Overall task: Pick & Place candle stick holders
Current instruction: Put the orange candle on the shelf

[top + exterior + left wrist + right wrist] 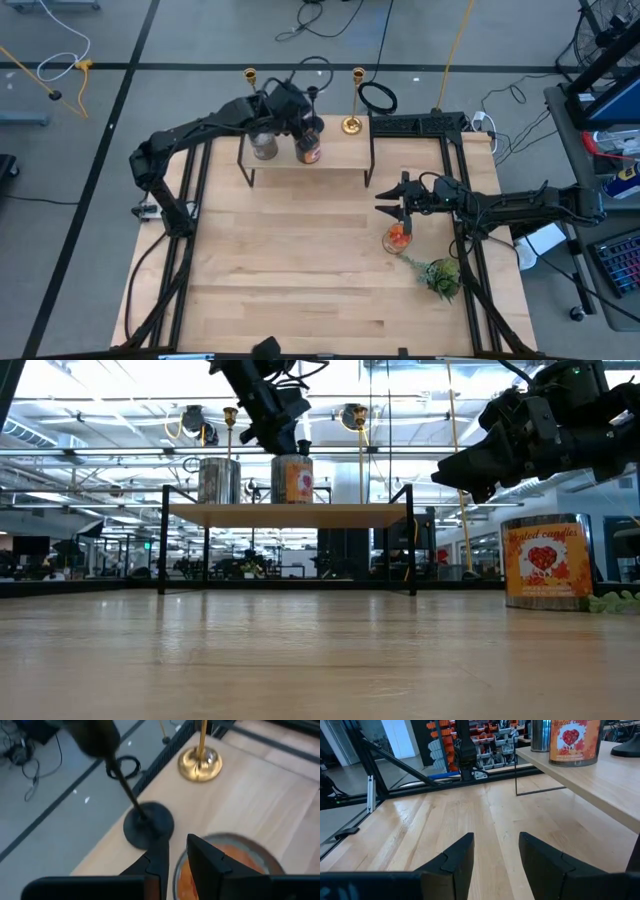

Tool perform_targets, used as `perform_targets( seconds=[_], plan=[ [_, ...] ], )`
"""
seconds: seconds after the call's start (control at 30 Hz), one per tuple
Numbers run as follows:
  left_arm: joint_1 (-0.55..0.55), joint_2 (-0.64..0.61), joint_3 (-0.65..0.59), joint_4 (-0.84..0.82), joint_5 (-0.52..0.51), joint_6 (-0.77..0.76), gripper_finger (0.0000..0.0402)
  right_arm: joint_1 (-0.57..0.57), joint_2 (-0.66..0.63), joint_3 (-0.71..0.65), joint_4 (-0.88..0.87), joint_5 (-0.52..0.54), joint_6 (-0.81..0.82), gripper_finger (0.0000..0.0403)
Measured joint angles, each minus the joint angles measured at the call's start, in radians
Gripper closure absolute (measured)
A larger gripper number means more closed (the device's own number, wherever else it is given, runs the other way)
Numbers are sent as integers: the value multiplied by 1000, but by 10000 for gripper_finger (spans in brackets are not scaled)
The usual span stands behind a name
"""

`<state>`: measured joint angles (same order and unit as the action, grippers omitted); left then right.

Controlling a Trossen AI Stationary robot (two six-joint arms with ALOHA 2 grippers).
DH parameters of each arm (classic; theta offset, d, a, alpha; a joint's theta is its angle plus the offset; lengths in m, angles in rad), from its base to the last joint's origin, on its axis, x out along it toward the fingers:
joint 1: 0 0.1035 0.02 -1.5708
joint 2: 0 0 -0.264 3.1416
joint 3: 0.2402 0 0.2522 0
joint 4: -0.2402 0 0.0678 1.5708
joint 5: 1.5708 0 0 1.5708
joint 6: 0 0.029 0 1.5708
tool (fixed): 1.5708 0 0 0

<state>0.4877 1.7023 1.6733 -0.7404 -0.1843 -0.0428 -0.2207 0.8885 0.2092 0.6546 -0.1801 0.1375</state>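
A black candle stick holder (148, 824) stands on its round base on the raised wooden shelf (340, 160), near the shelf's far edge. A gold holder (351, 124) stands on its base at the shelf's far right, and its base also shows in the left wrist view (200, 762). A second gold holder (250, 76) stands farther left, its base hidden by my left arm. My left gripper (176, 847) hovers over an orange candle jar (308, 150) on the shelf, just short of the black holder, its fingers a narrow gap apart and empty. My right gripper (398, 205) is open and empty above the table's right side.
A silver can (264, 146) stands on the shelf beside the orange jar. A second orange candle jar (397, 238) and a green leafy sprig (440, 275) lie on the table near my right gripper. The shelf's black legs (372, 170) stand on the table.
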Motion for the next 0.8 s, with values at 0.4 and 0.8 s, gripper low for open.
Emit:
perform_targets(
  seconds=[0.4, 0.8],
  plan=[
    [-65, -85, 0, -14, 36, 67, 358, 0, 0, 0, 0, -5, 0, 248],
    [-334, -303, 0, -80, -2, 34, 384, 0, 0, 0, -1, -77, -38, 248]
  ],
)
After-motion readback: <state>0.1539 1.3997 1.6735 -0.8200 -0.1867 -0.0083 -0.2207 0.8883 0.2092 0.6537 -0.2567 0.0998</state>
